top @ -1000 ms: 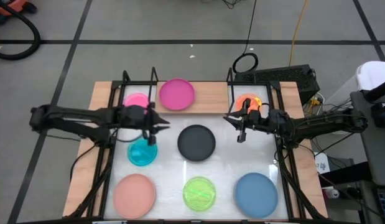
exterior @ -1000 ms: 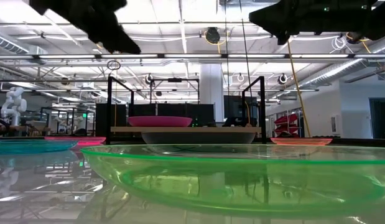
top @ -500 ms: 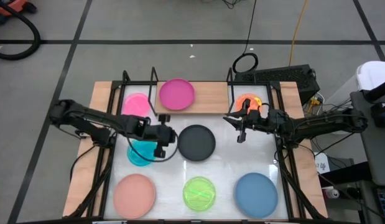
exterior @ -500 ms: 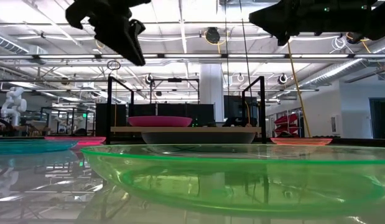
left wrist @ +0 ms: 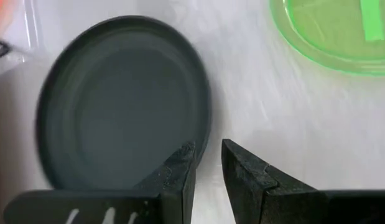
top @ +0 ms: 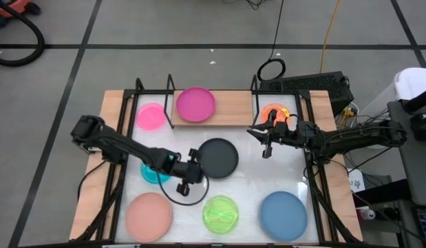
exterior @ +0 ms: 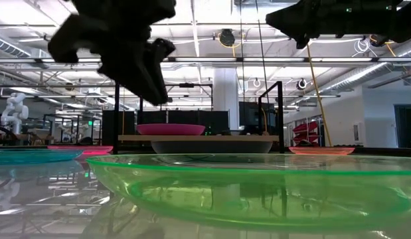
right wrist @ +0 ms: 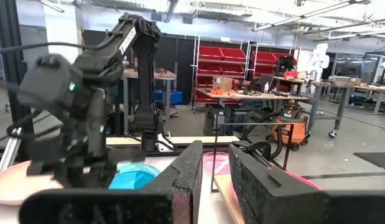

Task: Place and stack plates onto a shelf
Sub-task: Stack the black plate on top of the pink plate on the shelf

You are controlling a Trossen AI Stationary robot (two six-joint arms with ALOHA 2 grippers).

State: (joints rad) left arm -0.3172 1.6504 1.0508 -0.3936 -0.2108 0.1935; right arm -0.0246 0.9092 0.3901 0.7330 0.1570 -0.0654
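Grey floor (top: 164, 27) crossed by dark lines is surrounding the worktop (top: 254, 180). Ceiling strip lights (exterior: 192, 30) are glowing overhead. Red storage bins (right wrist: 232, 61) and benches (right wrist: 242, 96) are standing in the room behind.

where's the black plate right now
In the high view the black plate lies on the white tabletop near its middle, with the left gripper at its near-left edge and the lime green plate nearer.

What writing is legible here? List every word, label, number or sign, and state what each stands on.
No text can be read in any view.
White tag off the table's right side: print too small to read.
White marks on the left tool: cut off at the picture's edge, unreadable.
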